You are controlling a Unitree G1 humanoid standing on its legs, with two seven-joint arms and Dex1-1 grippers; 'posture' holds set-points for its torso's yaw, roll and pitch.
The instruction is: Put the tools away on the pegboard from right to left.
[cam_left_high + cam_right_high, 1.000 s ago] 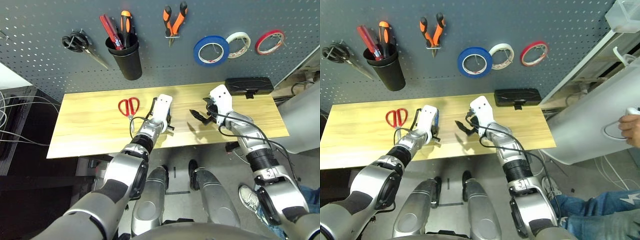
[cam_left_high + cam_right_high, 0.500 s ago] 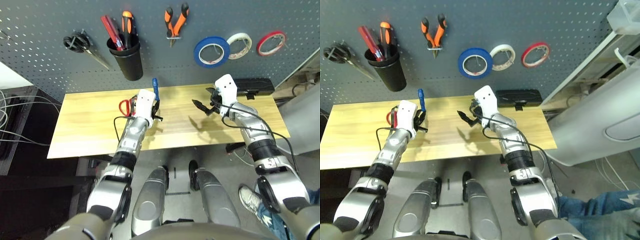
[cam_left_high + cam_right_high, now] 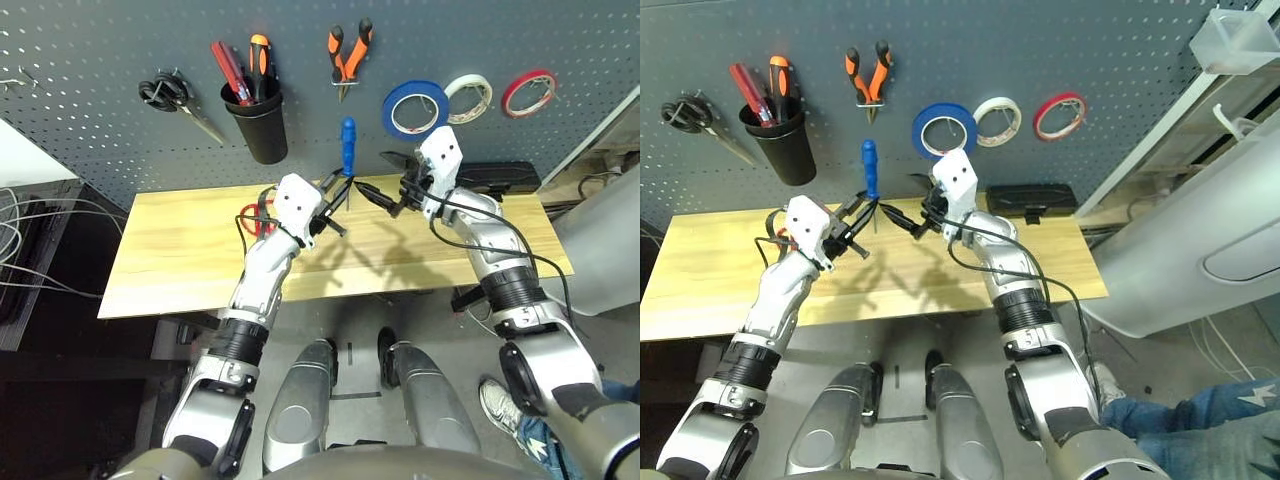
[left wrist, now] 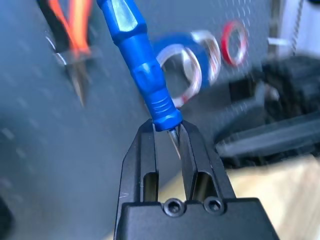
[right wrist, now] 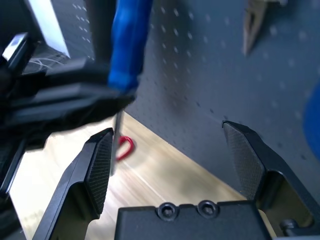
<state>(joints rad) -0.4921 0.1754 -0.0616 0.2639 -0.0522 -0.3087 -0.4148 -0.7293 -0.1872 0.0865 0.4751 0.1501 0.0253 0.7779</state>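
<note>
My left gripper (image 3: 338,196) pinches the metal shaft of the screwdriver (image 3: 348,146), its blue handle standing upright in front of the pegboard (image 3: 90,60), below the pliers (image 3: 348,52). My left forearm reaches up over the table (image 3: 180,270). My right gripper (image 3: 385,178), its 2 fingers spread wide and empty, points leftward toward the screwdriver. Red scissors (image 3: 252,218) lie on the table.

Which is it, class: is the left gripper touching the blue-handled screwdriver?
Touching. The left wrist view shows the left gripper pinching the blue-handled screwdriver just below the handle.
</note>
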